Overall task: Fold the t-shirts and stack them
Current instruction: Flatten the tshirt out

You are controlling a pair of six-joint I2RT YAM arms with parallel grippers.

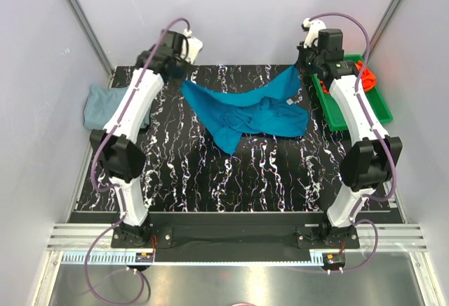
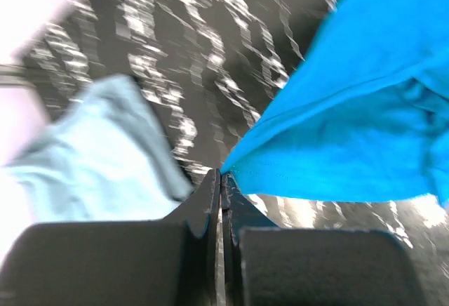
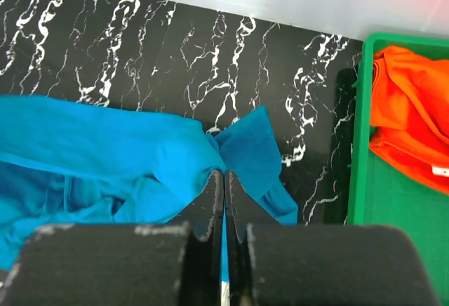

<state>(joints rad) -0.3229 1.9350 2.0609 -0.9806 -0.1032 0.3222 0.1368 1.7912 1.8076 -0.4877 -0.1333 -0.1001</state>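
The teal-blue t-shirt (image 1: 249,113) lies crumpled on the black marbled table, its two back corners pulled up and apart. My left gripper (image 1: 179,74) is shut on its left corner, which shows in the left wrist view (image 2: 351,123) at my fingertips (image 2: 222,174). My right gripper (image 1: 303,64) is shut on the right corner; the cloth (image 3: 105,158) bunches at the jaws (image 3: 224,174). The pale grey-blue t-shirt (image 1: 102,106) lies at the table's left edge, partly under my left arm, and shows in the left wrist view (image 2: 91,158). The orange-red t-shirt (image 1: 366,78) lies in the tray.
A green plastic tray (image 1: 337,113) stands at the back right and shows in the right wrist view (image 3: 359,130), with the orange-red shirt (image 3: 410,116) in it. White walls close in the back and both sides. The table (image 1: 231,180) is black with white veins.
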